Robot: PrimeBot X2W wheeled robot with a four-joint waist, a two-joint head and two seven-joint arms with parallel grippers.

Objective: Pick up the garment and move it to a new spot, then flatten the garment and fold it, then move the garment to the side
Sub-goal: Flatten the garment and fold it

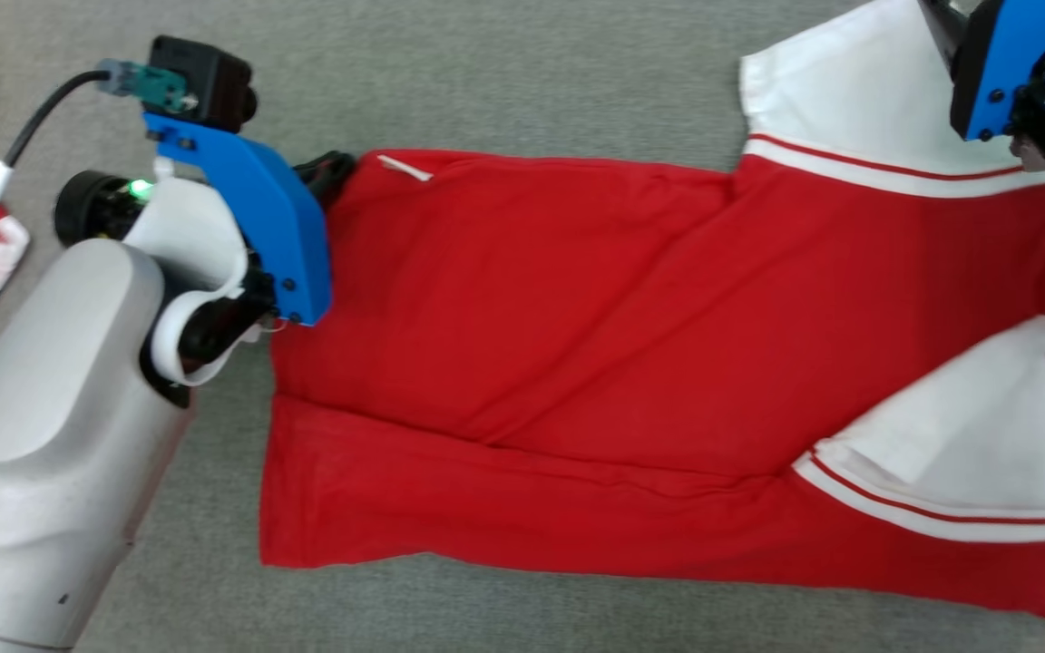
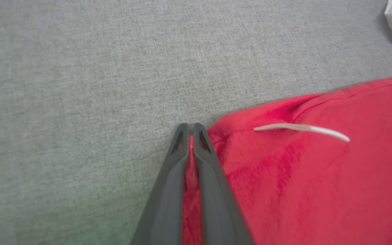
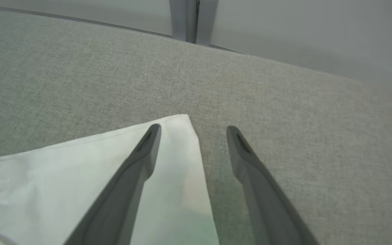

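Snugly inside left gripper (image 2: 191, 129): garment (image 2: 318, 190) corner.

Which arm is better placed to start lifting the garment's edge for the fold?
Left. The left tool is shut on a corner of the garment, with red cloth pinched inside. The right tool hangs open over the white sleeve, gripping nothing.

Bright, even light, faint shadows. In the left wrist view the fingers (image 2: 168, 204) blur toward 6 o'clock beside a green tint at 7 o'clock; the head view smears at 3 o'clock
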